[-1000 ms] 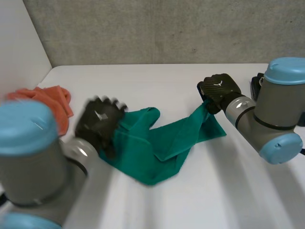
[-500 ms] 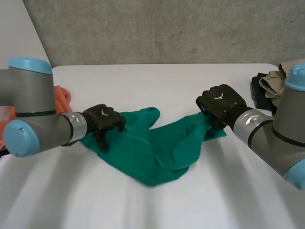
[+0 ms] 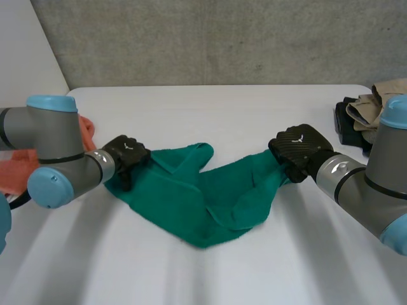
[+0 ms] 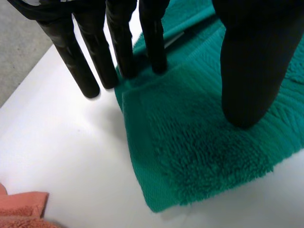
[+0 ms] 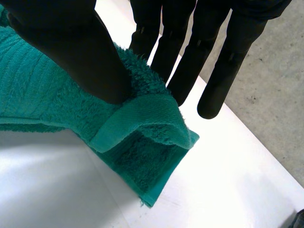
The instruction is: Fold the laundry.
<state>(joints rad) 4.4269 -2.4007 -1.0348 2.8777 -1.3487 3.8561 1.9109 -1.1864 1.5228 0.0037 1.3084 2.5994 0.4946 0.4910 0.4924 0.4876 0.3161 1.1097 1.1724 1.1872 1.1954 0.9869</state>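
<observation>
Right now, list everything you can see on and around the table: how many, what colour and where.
towel: one, green, rumpled across the middle of the table, stretched between both hands.
cloth: one, orange, bunched at the table's left edge, behind the left arm.
pile of clothes: one, tan on black, at the table's far right edge.
table: one, white, under everything.
wall: one, grey, behind the table.
left hand: one, black, straight fingers and thumb pressing the towel's left corner down.
right hand: one, black, pinching the towel's right corner between thumb and fingers.
arms: two, grey with light-blue caps, left arm and right arm at the sides.
</observation>
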